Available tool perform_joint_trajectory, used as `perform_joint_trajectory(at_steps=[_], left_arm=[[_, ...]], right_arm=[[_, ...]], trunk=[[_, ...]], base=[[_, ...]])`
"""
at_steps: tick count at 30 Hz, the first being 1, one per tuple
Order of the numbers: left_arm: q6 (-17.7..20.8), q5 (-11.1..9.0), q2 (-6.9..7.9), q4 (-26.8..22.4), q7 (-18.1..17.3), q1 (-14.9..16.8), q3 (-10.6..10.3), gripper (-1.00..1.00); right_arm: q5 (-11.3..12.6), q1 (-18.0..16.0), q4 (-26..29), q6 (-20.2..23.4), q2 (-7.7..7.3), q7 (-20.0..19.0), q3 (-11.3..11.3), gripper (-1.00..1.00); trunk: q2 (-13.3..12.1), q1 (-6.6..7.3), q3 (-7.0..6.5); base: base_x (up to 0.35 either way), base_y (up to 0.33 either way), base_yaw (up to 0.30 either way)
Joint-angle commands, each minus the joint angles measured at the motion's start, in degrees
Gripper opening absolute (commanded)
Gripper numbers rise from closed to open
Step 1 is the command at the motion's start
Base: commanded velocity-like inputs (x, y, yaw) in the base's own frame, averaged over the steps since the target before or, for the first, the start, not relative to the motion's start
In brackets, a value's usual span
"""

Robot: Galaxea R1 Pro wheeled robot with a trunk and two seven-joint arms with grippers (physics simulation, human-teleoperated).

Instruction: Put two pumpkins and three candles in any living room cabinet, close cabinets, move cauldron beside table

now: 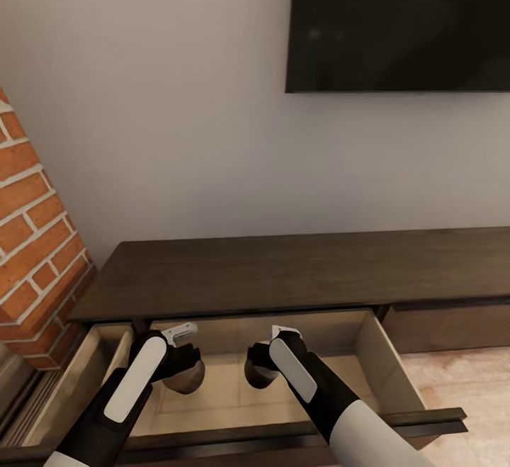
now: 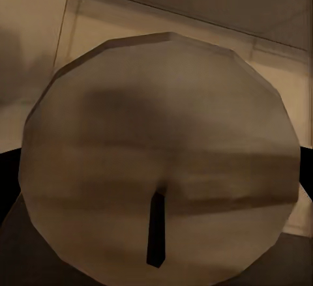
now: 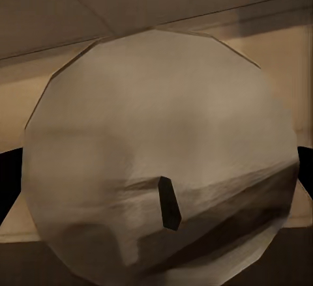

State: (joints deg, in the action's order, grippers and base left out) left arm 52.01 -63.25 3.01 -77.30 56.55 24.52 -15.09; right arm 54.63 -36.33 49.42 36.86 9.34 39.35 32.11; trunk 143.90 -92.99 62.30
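In the head view, the cabinet (image 1: 283,276) is seen below a wall-mounted television (image 1: 400,24) with its drawer (image 1: 386,364) pulled open, and both arms are lowered into it, the left gripper (image 1: 185,375) and right gripper (image 1: 256,373) each closed around a candle. In the left wrist view, one candle (image 2: 163,149) is seen end-on, wick visible, over the pale drawer interior. In the right wrist view, the other candle (image 3: 163,149) is seen likewise between dark fingers (image 3: 8,169).

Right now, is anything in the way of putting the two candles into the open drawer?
Nothing visible is. The left candle and right candle hang over the open drawer, whose pale floor beneath looks bare.
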Motion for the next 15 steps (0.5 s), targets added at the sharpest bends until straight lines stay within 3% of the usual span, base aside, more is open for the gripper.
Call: perform_joint_trajectory(at_steps=[1, 8, 15], left_arm=[[0.11, -0.46, 0.06, -0.07, 0.55, 0.06, -0.12, -1.00], [0.11, -0.43, 0.04, -0.04, 0.55, 0.05, -0.12, -1.00], [0.08, -0.38, 0.15, -0.13, 0.58, 0.00, -0.12, -1.00]], right_arm=[[0.57, -0.05, 0.07, -0.03, -0.02, 0.56, 0.14, -1.00], [0.58, -0.05, 0.04, -0.03, -0.02, 0.55, 0.14, -1.00], [0.57, -0.05, 0.03, -0.03, -0.02, 0.55, 0.14, -1.00]], trunk=[[0.02, 0.01, 0.06], [0.02, 0.01, 0.06], [0.02, 0.01, 0.06]], base=[[0.042, -0.054, 0.000], [0.126, -0.035, 0.000], [0.021, -0.007, 0.000]])
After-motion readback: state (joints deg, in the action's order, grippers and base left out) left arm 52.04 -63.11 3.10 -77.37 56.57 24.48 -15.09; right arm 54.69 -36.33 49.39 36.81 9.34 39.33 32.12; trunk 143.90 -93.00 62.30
